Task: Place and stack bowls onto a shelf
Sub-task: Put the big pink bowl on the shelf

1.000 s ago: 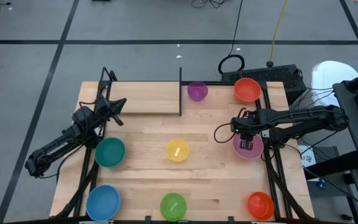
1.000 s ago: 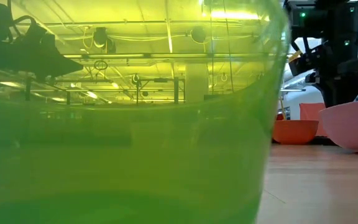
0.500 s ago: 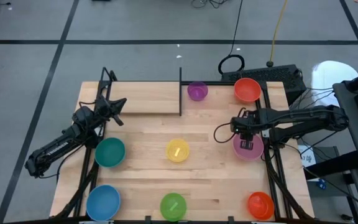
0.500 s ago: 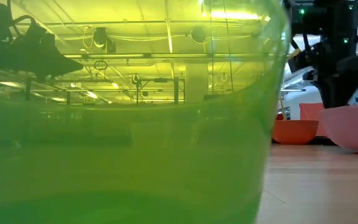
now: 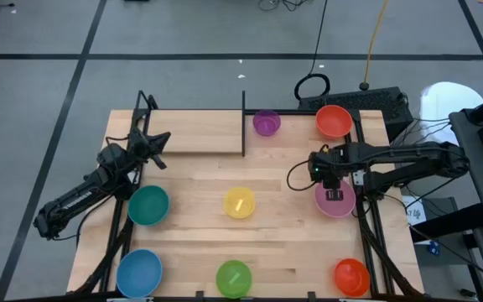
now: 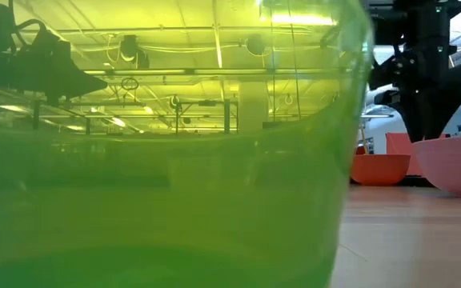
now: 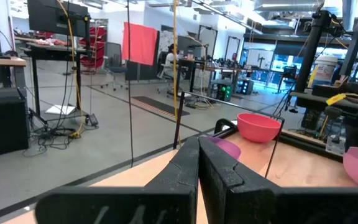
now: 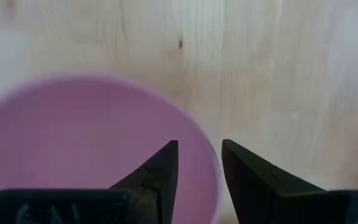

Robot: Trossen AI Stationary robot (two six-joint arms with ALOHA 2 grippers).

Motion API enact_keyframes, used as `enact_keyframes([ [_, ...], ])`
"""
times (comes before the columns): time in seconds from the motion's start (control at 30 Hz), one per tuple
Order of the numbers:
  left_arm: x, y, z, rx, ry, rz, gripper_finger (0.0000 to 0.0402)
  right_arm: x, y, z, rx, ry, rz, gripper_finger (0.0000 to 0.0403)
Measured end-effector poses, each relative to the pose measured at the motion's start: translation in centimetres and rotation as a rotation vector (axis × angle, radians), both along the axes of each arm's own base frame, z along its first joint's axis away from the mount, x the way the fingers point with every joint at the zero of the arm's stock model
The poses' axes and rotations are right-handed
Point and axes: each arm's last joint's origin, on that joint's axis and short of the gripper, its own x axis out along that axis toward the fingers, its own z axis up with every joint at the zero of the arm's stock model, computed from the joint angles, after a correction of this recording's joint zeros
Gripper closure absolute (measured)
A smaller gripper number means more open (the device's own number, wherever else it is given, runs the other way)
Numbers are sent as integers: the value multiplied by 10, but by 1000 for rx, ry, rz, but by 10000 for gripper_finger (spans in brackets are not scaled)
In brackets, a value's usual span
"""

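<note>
Now I hold the right end effector (image 8: 197, 165) spread astride the pink bowl (image 5: 335, 200) rim at right of frame, ready to pinch it; the left end effector (image 7: 197, 165), pressed together, waits upper left.

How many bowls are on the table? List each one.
8: purple and upper orange-red at the far edge, pink under the right gripper, yellow, teal, blue, green, lower orange-red.

Bowls were teal (image 5: 148, 205), blue (image 5: 138, 271), green (image 5: 233, 277), yellow (image 5: 240, 203), pink (image 5: 335, 200), purple (image 5: 266, 122), red (image 5: 334, 121), orange (image 5: 351, 276); worktop (image 5: 283, 226) light wood.
</note>
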Motion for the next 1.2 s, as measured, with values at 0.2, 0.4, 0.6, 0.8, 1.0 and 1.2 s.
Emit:
enact_keyframes([
  [0.2,0,0,0,-1,1,0,394,5,-8,-8,2,57,62,287],
  [0.4,0,0,0,-1,1,0,394,14,-18,-21,13,103,91,287],
  [0.6,0,0,0,-1,2,-1,394,23,-27,-36,28,145,57,288],
  [0.8,0,0,0,-1,2,-1,394,28,-30,-43,33,161,17,340],
  [1.0,0,0,0,23,15,2,394,34,-32,-40,27,65,-126,393],
  [1.2,-2,-1,14,126,-83,9,394,45,-37,-16,-68,-47,-244,401],
])
